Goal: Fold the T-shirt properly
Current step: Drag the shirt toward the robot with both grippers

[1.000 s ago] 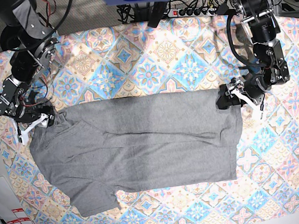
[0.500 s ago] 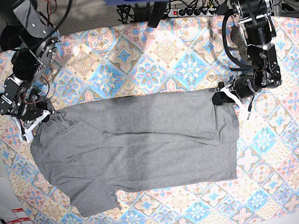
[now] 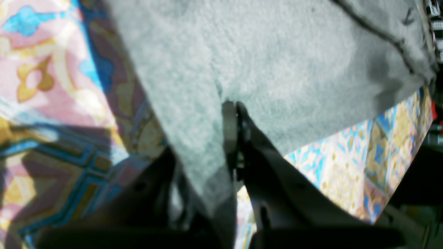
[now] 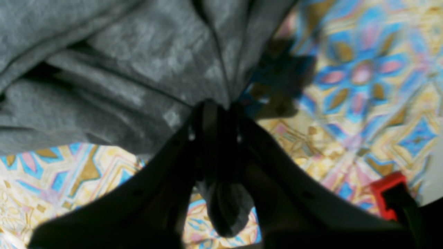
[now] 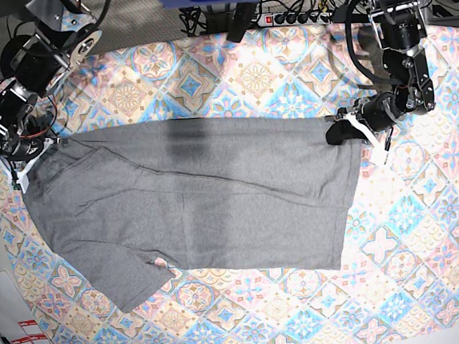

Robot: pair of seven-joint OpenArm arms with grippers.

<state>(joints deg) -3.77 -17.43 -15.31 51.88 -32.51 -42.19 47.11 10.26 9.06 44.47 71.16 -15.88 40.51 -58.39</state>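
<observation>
The heather-grey T-shirt (image 5: 200, 207) lies spread across the patterned cloth, its far edge stretched in a line between both grippers. At the base view's right, my left gripper (image 5: 348, 129) is shut on the shirt's far right corner. The left wrist view shows its fingertips (image 3: 231, 117) pinching grey fabric (image 3: 277, 52). My right gripper (image 5: 21, 162), at the base view's left, is shut on the far left corner near the sleeve. In the right wrist view, bunched shirt fabric (image 4: 121, 79) gathers into the closed right gripper (image 4: 218, 107), with a fold hanging below.
The floral-tile cloth (image 5: 254, 81) covers the table under the shirt. A power strip (image 5: 292, 17) and cables lie beyond its far edge. Papers (image 5: 11, 336) sit at the near left corner. A red part (image 4: 387, 188) shows in the right wrist view.
Both grippers have closed on the shirt's far corners and drawn them toward the far side. The far edge is now taut and the whole shirt has shifted away and leftward.
</observation>
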